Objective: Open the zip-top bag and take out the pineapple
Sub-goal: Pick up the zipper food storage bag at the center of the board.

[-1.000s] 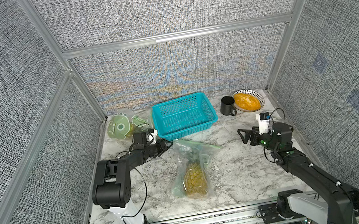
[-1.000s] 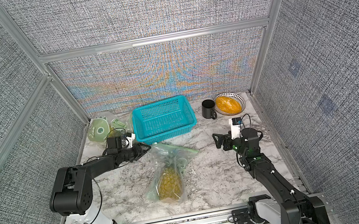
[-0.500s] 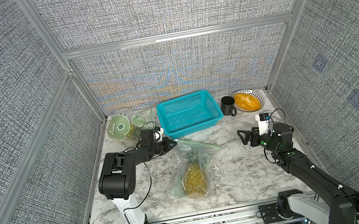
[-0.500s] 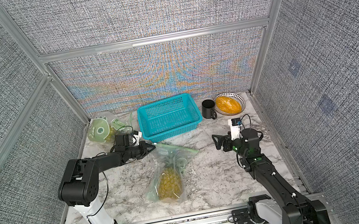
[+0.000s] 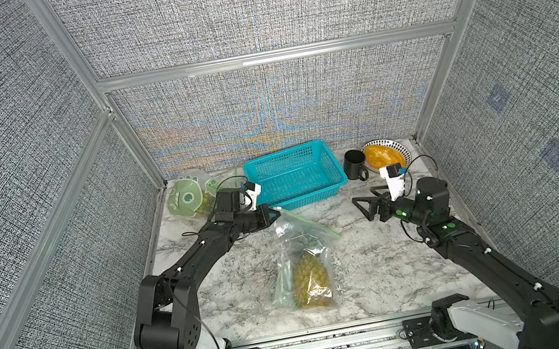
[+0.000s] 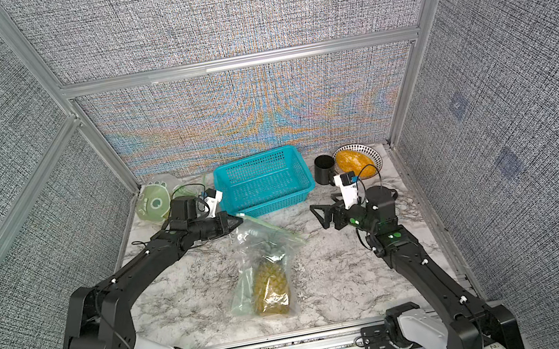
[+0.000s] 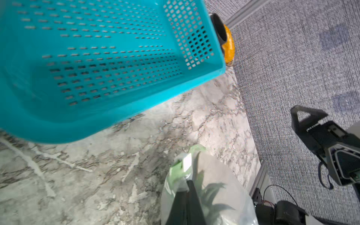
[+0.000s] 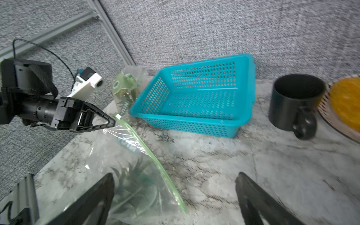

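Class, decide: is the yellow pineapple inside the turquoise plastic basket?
No, the pineapple lies in the clear plastic zip-top bag, outside the basket.

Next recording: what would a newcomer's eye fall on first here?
The turquoise basket at the back centre, and in front of it the clear zip-top bag lying with the pineapple inside. The left gripper has its jaws shut on the bag's top corner; the right gripper stands open, apart.

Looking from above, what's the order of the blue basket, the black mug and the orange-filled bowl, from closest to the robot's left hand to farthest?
From the left hand, shut on the zip-top bag, in a top view:
1. Basket: right beside the hand, toward the back.
2. Black mug: beyond the basket's right end.
3. Bowl: back right corner, just past the mug.
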Controlling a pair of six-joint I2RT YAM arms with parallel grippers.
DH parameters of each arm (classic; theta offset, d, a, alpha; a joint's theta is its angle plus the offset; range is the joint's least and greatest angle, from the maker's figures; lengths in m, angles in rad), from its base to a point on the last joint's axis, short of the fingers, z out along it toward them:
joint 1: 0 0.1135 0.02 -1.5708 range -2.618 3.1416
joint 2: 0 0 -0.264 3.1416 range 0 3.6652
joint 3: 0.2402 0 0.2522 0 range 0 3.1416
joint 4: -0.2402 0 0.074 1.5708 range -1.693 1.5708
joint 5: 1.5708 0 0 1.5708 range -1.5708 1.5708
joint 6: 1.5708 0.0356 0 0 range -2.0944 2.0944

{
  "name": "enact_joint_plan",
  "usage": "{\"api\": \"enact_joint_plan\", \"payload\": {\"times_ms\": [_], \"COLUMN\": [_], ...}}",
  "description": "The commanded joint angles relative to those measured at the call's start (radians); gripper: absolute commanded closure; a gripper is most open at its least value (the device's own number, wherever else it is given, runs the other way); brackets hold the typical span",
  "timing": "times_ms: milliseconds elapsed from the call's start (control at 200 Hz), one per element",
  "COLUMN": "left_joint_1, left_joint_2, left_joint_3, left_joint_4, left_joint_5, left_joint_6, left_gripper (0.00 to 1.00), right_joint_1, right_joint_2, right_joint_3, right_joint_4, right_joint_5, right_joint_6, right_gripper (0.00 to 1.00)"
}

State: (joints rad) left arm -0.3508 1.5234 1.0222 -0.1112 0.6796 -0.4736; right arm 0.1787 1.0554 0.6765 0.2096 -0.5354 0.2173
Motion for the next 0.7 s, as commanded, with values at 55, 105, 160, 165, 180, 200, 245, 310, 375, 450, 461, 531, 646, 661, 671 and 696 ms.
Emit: {"api": "enact_joint_plan", "payload": {"times_ms": [55,105,160,165,180,200,245,310,375,450,461,531,646,661,671,696], "left_joint_1": [-0.043,-0.054,-0.061,-0.062,-0.065,-0.067,-0.071,-0.082,-0.095,-0.104,-0.107,-0.115,-0.14,-0.145,-0.149,-0.155], "left_joint_2": [-0.054,-0.057,-0.056,-0.055,-0.054,-0.052,-0.049,-0.053,-0.059,-0.065,-0.066,-0.064,-0.049,-0.046,-0.044,-0.035], "left_joint_3": [0.115,0.168,0.232,0.237,0.255,0.277,0.314,0.343,0.351,0.346,0.346,0.347,0.373,0.38,0.385,0.399], "left_joint_4": [-0.147,-0.194,-0.247,-0.251,-0.265,-0.281,-0.302,-0.319,-0.326,-0.326,-0.325,-0.32,-0.301,-0.301,-0.301,-0.3], "left_joint_5": [0.023,0.028,0.028,0.029,0.028,0.029,0.04,0.073,0.1,0.121,0.126,0.167,0.203,0.206,0.209,0.215], "left_joint_6": [0.123,0.166,0.216,0.221,0.234,0.252,0.295,0.375,0.449,0.489,0.493,0.506,0.506,0.507,0.509,0.51], "left_gripper": [1.0,1.0,1.0,1.0,1.0,1.0,1.0,1.0,1.0,1.0,1.0,1.0,1.0,1.0,1.0,1.0], "right_joint_1": [0.058,0.059,0.062,0.063,0.063,0.063,0.065,0.071,0.08,0.098,0.101,0.119,0.128,0.128,0.129,0.13], "right_joint_2": [0.062,0.086,0.118,0.12,0.129,0.142,0.174,0.221,0.263,0.302,0.306,0.327,0.328,0.324,0.322,0.316], "right_joint_3": [0.116,0.184,0.236,0.243,0.255,0.275,0.324,0.395,0.459,0.505,0.509,0.532,0.542,0.542,0.54,0.535], "right_joint_4": [-0.022,-0.021,-0.033,-0.035,-0.039,-0.048,-0.079,-0.139,-0.209,-0.256,-0.258,-0.271,-0.268,-0.267,-0.265,-0.26], "right_joint_5": [-0.09,-0.141,-0.192,-0.195,-0.202,-0.217,-0.276,-0.322,-0.379,-0.419,-0.424,-0.46,-0.454,-0.452,-0.449,-0.443], "right_joint_6": [-0.056,-0.079,-0.12,-0.123,-0.134,-0.149,-0.215,-0.286,-0.365,-0.439,-0.446,-0.489,-0.498,-0.499,-0.499,-0.5], "right_gripper": [0.02,0.03,0.07,0.08,0.09,0.11,0.17,0.24,0.3,0.34,0.35,0.43,0.49,0.49,0.49,0.49]}}
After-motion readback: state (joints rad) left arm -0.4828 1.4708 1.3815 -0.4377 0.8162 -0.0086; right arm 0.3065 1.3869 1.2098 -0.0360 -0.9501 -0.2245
